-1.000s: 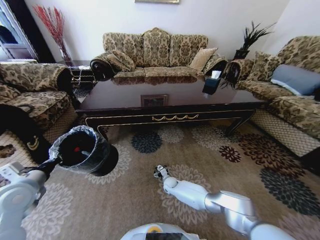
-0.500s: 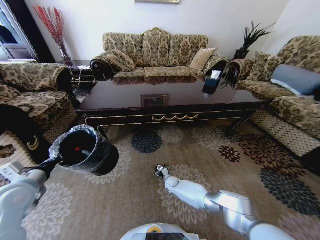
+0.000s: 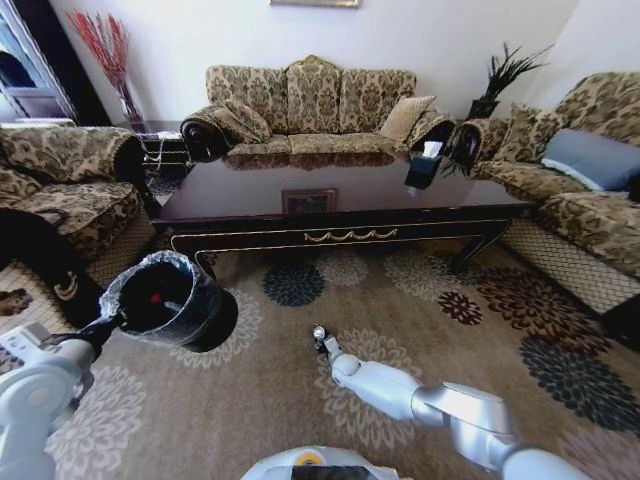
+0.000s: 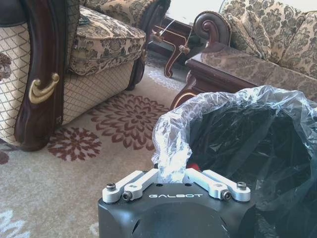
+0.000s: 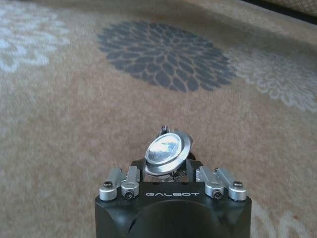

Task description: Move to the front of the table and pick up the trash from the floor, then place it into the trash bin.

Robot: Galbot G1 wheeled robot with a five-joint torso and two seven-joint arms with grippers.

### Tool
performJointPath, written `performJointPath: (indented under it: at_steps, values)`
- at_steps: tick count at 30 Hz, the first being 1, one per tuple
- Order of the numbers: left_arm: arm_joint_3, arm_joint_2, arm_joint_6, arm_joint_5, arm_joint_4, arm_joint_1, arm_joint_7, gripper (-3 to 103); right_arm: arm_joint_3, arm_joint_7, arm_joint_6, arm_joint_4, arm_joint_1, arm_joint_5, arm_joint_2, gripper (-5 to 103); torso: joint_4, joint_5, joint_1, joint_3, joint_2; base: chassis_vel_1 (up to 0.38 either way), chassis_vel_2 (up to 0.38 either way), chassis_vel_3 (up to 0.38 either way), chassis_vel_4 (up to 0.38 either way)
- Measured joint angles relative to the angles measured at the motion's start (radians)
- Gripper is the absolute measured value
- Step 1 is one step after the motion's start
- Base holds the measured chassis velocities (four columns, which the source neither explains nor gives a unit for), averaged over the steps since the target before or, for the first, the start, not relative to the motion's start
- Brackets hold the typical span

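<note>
Head view shows the robot standing on the floor, a beige carpet with round flower medallions, facing the long side of the table, whose dark glossy top carries a dark tissue box near its far right end. Sofas stand behind the table and on both sides of it. The left gripper is raised at the robot's left and clamps the bag-lined rim of the trash bin, which hangs tilted with its mouth turned up toward the camera; something red and a pale piece lie inside it. In the left wrist view the left gripper pinches a bunch of the crinkly plastic liner between narrow fingers, with the black trash bin just beyond and an armchair standing near on the carpet. The right gripper reaches forward low over the carpet in front of the table, beside a cream medallion. In the right wrist view the right gripper is closed on the trash, a small round silvery disc held tilted between its fingertips, still down on the carpet, with a dark blue medallion well ahead.
</note>
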Motion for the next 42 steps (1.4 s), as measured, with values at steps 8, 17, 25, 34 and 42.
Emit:
performJointPath:
  at_steps: [8, 17, 25, 34, 42]
  values:
    - [0.003, 0.001, 0.000, 0.001, 0.002, -0.004, 0.000, 3, -0.018, 0.014, -0.013, 0.077, 0.011, 0.039, -0.037, 41, -0.0002, 0.0000, 0.000, 0.000, 0.000, 0.000, 0.000, 0.000, 0.000]
    - [-0.001, 0.001, 0.000, 0.003, 0.000, 0.003, 0.001, 3, 0.007, 0.010, -0.004, -0.020, -0.006, 0.021, 0.027, 40, 0.0000, 0.0000, 0.000, 0.000, 0.000, 0.000, 0.000, 0.000, 0.000]
    - [-0.002, -0.001, 0.000, 0.005, -0.002, 0.006, 0.002, 3, 0.013, -0.002, 0.007, -0.040, -0.003, 0.016, 0.036, 50, 0.0001, 0.0000, 0.000, 0.000, 0.000, 0.000, 0.000, 0.000, 0.000]
    - [0.004, -0.003, 0.000, 0.015, -0.002, 0.004, 0.003, 3, 0.026, -0.020, 0.019, -0.053, -0.004, 0.009, 0.036, 16, -0.0001, 0.0000, 0.000, 0.000, 0.000, 0.000, 0.000, 0.000, 0.000]
    - [0.006, -0.005, -0.001, 0.018, -0.002, 0.003, 0.003, 3, 0.029, -0.024, 0.027, -0.057, -0.006, -0.004, 0.037, 10, 0.0001, 0.0000, 0.000, 0.000, 0.000, 0.000, 0.000, 0.000, 0.000]
